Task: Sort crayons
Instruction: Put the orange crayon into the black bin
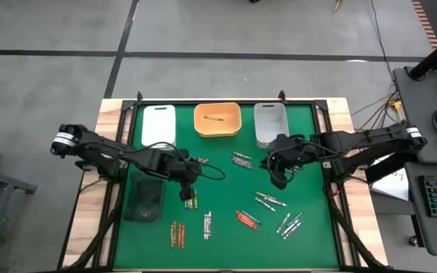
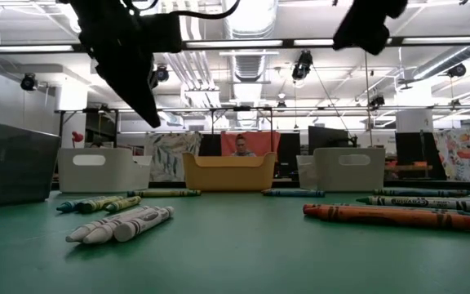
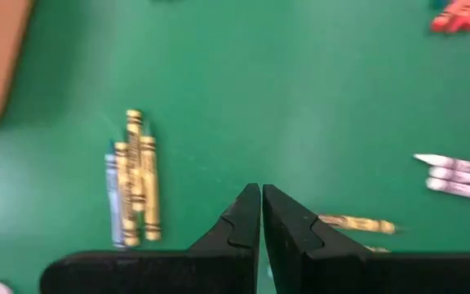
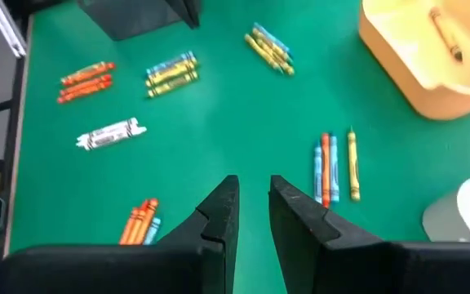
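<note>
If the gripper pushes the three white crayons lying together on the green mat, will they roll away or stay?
The three white paper-wrapped crayons are round sticks lying loose on the flat green mat, so a sideways push would probably roll and separate them. They look rigid and light. Their thin shape likely offers little surface for gripping.

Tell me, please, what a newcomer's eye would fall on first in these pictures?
Probably the small clusters of crayons scattered over the green mat. Next, the orange tray at the far edge, between a white tray and a grey tray, with one crayon inside. Both arms hover above the mat.
</note>
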Controlling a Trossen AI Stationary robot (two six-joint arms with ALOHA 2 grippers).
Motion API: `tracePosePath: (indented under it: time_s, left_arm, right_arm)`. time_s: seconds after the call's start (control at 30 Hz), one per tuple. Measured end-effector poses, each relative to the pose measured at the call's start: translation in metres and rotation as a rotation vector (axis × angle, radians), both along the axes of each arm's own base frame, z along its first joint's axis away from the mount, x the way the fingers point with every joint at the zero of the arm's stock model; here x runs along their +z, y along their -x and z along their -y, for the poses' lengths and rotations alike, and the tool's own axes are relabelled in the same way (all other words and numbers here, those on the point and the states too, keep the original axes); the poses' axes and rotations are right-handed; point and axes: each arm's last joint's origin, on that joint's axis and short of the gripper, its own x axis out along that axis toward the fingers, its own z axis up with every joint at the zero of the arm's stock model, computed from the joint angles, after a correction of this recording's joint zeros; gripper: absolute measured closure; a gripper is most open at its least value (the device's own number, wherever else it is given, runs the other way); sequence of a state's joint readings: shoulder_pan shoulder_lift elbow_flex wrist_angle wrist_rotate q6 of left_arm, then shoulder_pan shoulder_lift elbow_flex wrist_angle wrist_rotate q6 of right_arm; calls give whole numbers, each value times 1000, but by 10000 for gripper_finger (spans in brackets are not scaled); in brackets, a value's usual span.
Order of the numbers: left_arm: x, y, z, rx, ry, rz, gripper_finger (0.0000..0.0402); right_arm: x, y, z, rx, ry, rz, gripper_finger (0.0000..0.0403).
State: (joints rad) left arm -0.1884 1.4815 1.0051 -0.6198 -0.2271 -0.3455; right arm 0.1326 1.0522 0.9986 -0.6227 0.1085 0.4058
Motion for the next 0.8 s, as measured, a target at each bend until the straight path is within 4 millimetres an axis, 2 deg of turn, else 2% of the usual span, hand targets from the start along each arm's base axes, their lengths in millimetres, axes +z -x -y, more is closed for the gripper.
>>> tracePosePath:
  time_s: [0.17, 0.4, 0.57, 0.8]
  left_arm:
    - [-1, -2, -4, -1, -75, 7, 402]
    - [3, -8, -4, -58, -101, 65, 402]
    - [0, -8, -8, -45, -121, 68, 402]
    - [-6, -8, -10, -16, -133, 96, 402]
  right_arm:
    - [-25, -2, 0, 27, 27, 17, 344]
    - [-53, -12, -1, 149, 184, 305, 344]
    - [-56, -14, 4, 162, 269, 455, 344]
    - [-54, -15, 7, 137, 254, 489, 344]
